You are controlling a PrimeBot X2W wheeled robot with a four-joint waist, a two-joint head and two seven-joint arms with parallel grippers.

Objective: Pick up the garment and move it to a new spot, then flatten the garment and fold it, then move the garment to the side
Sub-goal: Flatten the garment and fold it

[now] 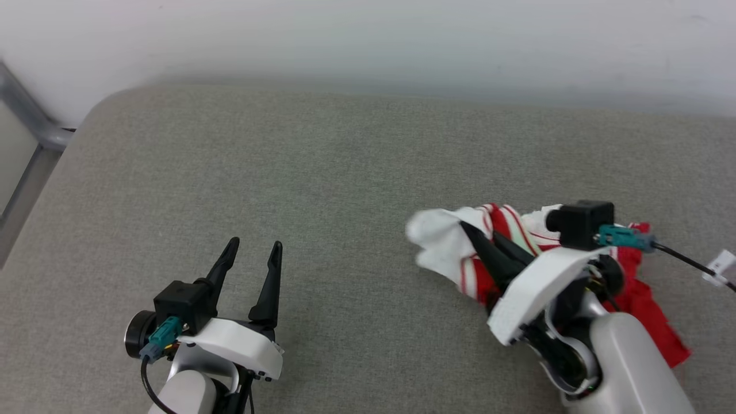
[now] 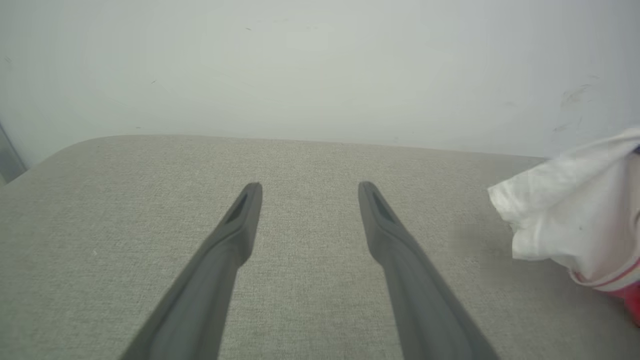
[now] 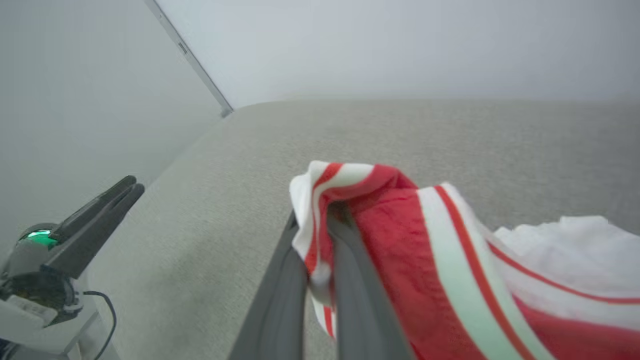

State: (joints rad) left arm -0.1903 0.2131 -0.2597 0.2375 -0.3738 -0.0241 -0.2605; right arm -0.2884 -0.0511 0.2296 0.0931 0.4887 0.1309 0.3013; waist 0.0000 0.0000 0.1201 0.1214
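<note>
1. Grey fabric cushion (image 1: pixel 322 190) in the head view. Its far edge runs along a pale wall (image 1: pixel 368 40), and its far-left corner is rounded, right by a metal frame (image 1: pixel 34 132). The shirt (image 1: pixel 443 247) is bunched up on the right side, with the white sleeve end poking toward the middle and the red part trailing out under the right arm. The right gripper (image 1: pixel 480 233) is clamped on the striped trim, fingers pointing up-left. The left gripper (image 1: pixel 255 242) sits low on the left, fingers spread wide with nothing between them. There's loads of bare cushion between the two and back to the wall.
2. Left wrist view: both fingers are splayed over bare cushion, touching nothing. The far edge is straight ahead, with the rounded corner off to the left. A white bit of shirt comes in from the right edge with a sliver of red under it, apart from the fingers.
3. Right wrist view: the fingers are pinched together on a fold of red-and-white trim. The cloth drapes over the right finger and off to the right. The left gripper is at the lower left, well apart. There's open cushion ahead up to the far edge.
</note>
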